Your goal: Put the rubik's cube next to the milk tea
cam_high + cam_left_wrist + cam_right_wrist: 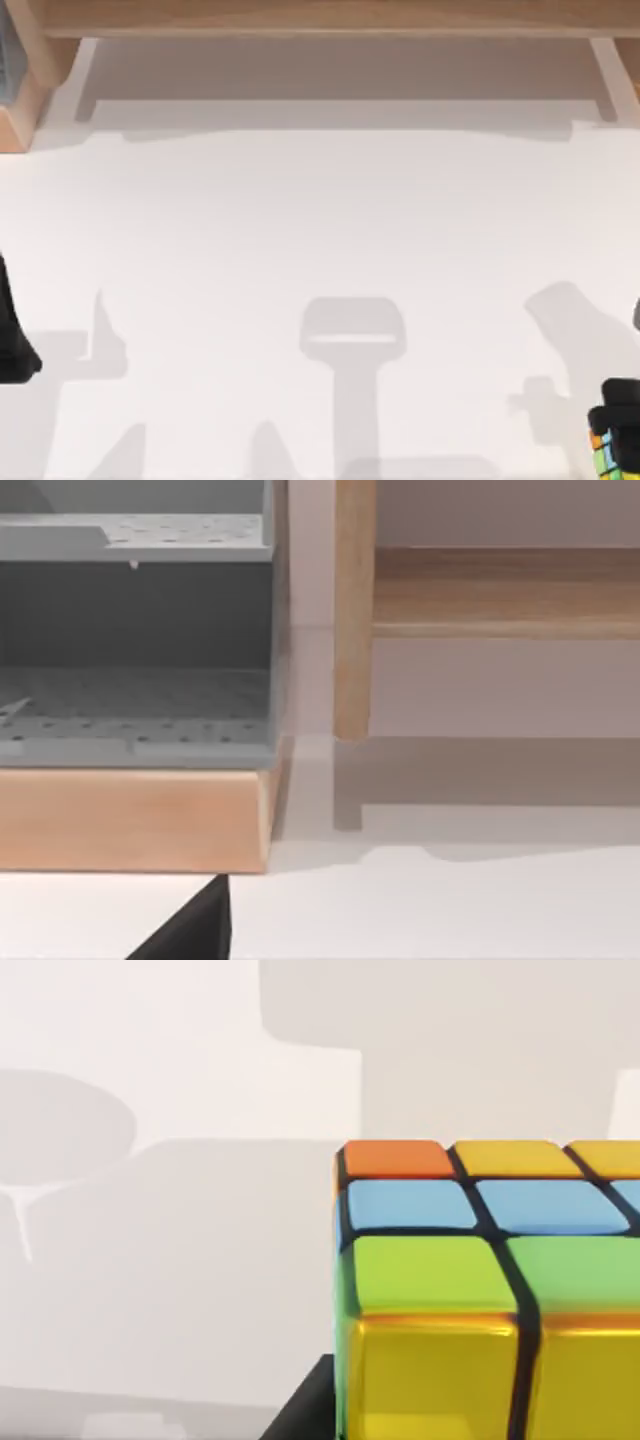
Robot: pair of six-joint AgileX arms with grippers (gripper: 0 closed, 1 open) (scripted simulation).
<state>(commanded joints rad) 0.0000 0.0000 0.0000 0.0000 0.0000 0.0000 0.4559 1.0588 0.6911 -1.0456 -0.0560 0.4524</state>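
Look to the top view's lower right corner: your right pincer (622, 420) sits at the edge of the white table (320, 250), with the rubik's cube (601, 452) against it. The right wrist view brings the cube (480, 1290) close, showing orange, yellow, blue and green squares, and the pincer grips it. Your left arm (12, 330) is parked at the left edge; its wrist view faces a grey shelf unit (135, 630) on a wooden base (135, 820).

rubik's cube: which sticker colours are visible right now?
Orange, yellow, blue and green squares on a black grid on the small rubik's cube; clearest in the right wrist view.
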